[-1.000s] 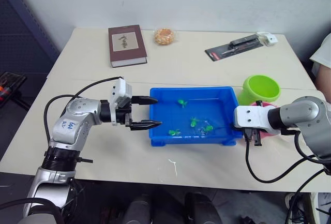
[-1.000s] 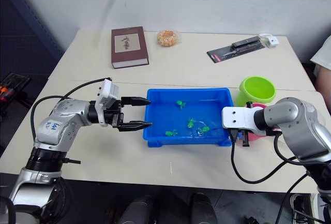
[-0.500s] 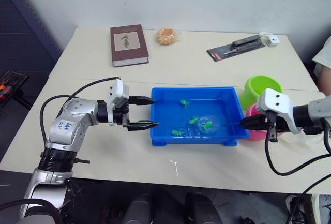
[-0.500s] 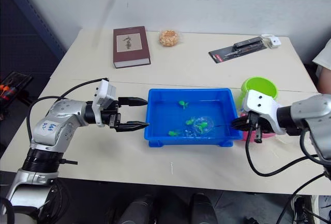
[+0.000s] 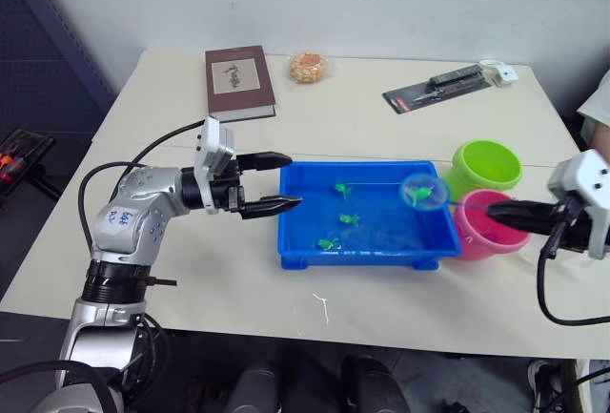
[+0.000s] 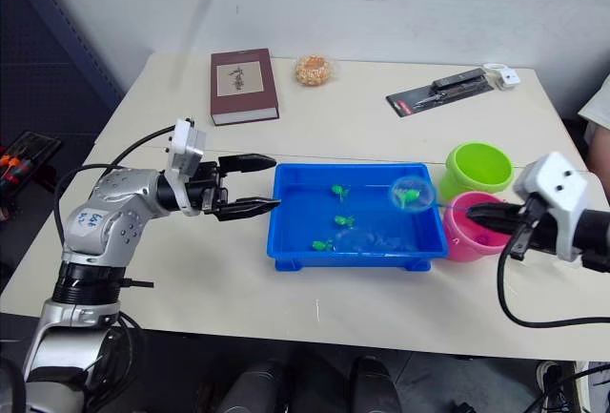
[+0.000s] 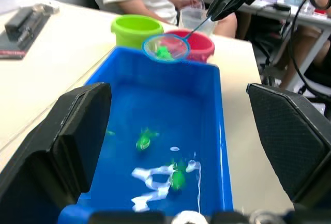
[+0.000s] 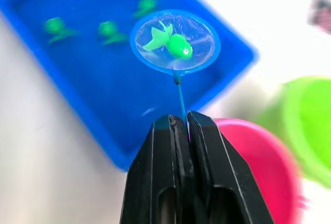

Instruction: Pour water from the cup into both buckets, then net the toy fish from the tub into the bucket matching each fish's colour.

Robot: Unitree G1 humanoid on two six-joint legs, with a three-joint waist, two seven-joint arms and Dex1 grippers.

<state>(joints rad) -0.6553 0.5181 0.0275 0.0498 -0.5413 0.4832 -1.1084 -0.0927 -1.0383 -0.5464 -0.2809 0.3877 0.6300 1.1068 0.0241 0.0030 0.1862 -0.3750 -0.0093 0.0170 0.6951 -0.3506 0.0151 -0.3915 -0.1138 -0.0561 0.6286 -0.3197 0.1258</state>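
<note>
Right wrist view, item one: the net [image 8: 175, 41], light blue hoop lifted clear of the water, one green fish [image 8: 170, 42] lying in its mesh; my right gripper [image 8: 181, 125] has its two black fingers pressed together on the thin handle. Item two: the hoop's place, seen from the head, above the tub's [image 5: 295, 241] far right corner, just beside the green bucket [image 5: 487, 165] and not yet over it. Item three: fish remaining in the tub, three green ones counted [image 5: 349, 219] (no pink ones can be made out in the water). Item four: the pink bucket [image 5: 484, 227], standing touching or nearly touching the green one at the tub's right end; whether either holds water or fish I cannot tell from here. Item five: my left gripper [image 5: 282, 182], fingers spread apart and holding nothing, hovering at the tub's left rim. Item six, bystanders on the table: a brown book [image 5: 238, 81], a wrapped snack [image 5: 308, 66], a carded tool pack [image 5: 445, 86]. Progress, by my reckoning: the netting stage is under way, one green fish caught and awaiting delivery to the green bucket, at least three more to fetch after it.
</note>
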